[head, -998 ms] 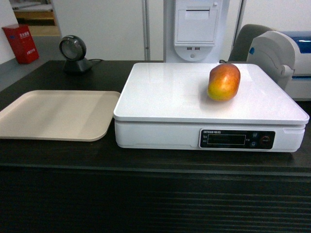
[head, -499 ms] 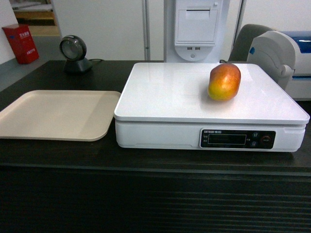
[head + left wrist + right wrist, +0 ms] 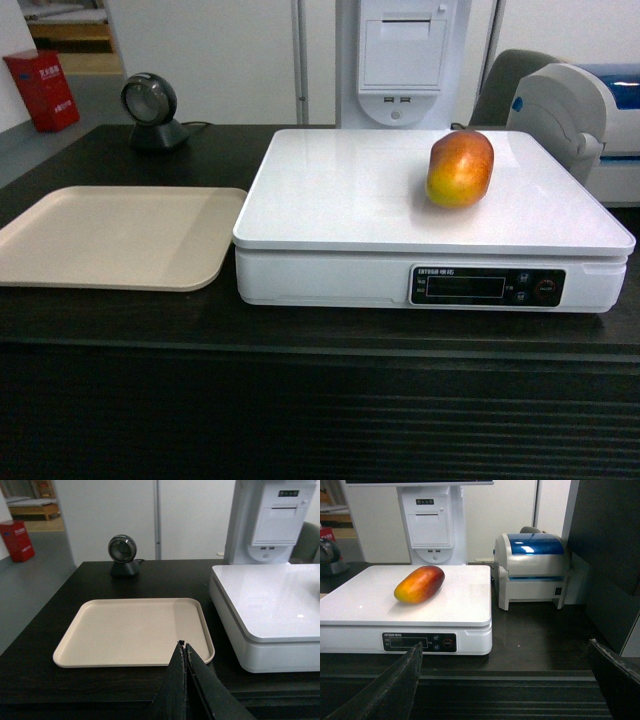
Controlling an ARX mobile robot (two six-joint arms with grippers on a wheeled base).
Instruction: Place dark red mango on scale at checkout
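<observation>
The dark red mango (image 3: pixel 460 168) lies on its side on the scale (image 3: pixel 340 200) platform, right of centre and free of any grip, so the weighing looks done. The left gripper (image 3: pixel 184 652) has its jaws pressed together near the beige tray (image 3: pixel 125 630); the right gripper (image 3: pixel 505 652) holds its jaws wide and empty, back from the worktop (image 3: pixel 540 635)

White lettering is seen on the scale's (image 3: pixel 430 215) black display panel (image 3: pixel 487 287), but it cannot be read.
</observation>
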